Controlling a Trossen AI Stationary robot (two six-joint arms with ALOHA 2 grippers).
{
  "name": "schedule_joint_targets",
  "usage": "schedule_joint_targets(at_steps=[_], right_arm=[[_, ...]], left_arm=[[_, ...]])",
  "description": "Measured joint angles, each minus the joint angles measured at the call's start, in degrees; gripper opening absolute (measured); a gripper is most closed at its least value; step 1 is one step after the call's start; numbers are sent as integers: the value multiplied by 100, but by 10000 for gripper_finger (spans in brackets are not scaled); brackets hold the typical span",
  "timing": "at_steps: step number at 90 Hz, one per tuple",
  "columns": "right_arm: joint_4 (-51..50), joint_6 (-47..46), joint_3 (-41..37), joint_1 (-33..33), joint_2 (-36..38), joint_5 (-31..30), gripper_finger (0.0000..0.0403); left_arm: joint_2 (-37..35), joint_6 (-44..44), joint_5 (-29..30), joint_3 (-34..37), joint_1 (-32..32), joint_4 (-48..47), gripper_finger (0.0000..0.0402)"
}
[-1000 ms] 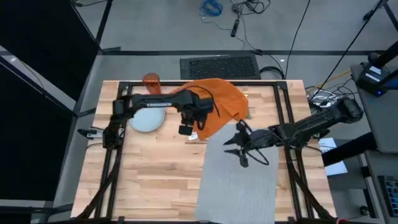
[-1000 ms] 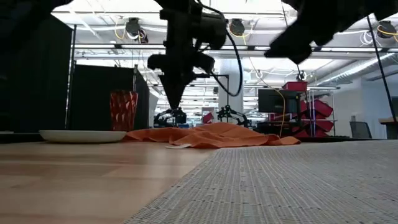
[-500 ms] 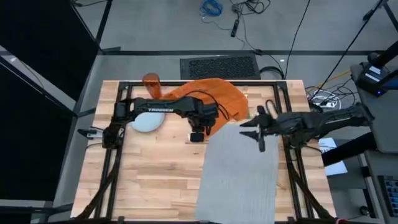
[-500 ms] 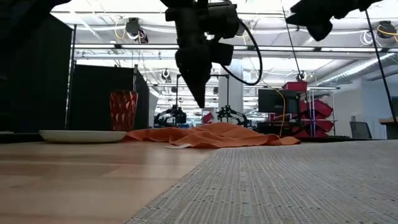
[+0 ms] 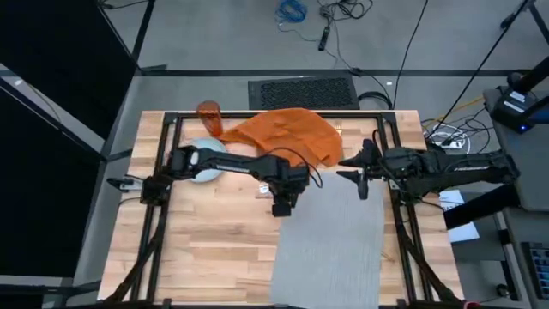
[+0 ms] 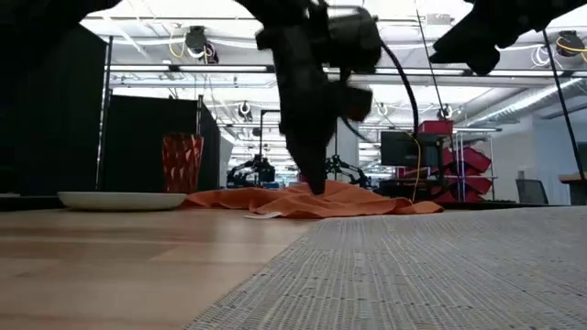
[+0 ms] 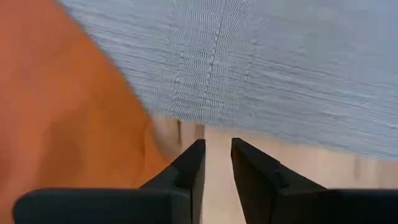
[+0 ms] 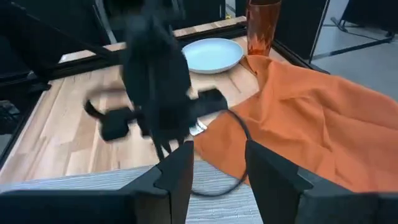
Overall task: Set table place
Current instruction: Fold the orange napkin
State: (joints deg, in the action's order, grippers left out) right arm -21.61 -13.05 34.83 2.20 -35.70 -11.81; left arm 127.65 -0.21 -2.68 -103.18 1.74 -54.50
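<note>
High view puts the left pincer (image 5: 280,209) low over the counter (image 5: 214,249), at the placemat's (image 5: 330,249) far-left corner, with the orange napkin (image 5: 287,133) just behind it. Its fingers (image 7: 189,165) are set a little apart with nothing between them, bare wood showing in the gap, so it is released and empty. The right pincer (image 5: 356,167) hangs over the mat's far edge beside the napkin, its fingers (image 8: 177,168) spread and also empty.

The plate (image 5: 204,163) lies well to the left of the left pincer, under that arm, and the tumbler (image 5: 208,113) stands at the far left corner, close behind the plate. Cutlery is not clearly visible; it may be under the napkin.

The main risk, as I judge it, is crowding: both pincers work close together near the napkin and the mat's far edge, so a careless reach could knock one arm against the other. A low sweep by the left pincer could snag the mat corner or napkin and drag it, carrying along whatever lies beneath. The left arm crossing above the plate could also nudge it, or tip the tumbler, if it swings back low
</note>
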Motion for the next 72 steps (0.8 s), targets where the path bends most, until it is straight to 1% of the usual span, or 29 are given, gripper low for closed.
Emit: schedule_joint_targets(at_steps=[7,13,26,55,62,72], right_arm=[[-22,14,0,2,8,29,132],[-60,25,0,0,10,151,132],[-58,79,0,2,10,311,132],[-46,150,0,4,28,322,132],[-48,144,0,4,44,409,132],[-47,143,0,5,58,467,132]], left_arm=[[55,-85,287,0,51,17,64],[53,-101,377,0,96,22,64],[53,-98,914,-2,96,28,64],[53,-106,869,59,127,29,64],[53,-146,786,59,129,54,64],[53,-155,827,137,129,121,64]])
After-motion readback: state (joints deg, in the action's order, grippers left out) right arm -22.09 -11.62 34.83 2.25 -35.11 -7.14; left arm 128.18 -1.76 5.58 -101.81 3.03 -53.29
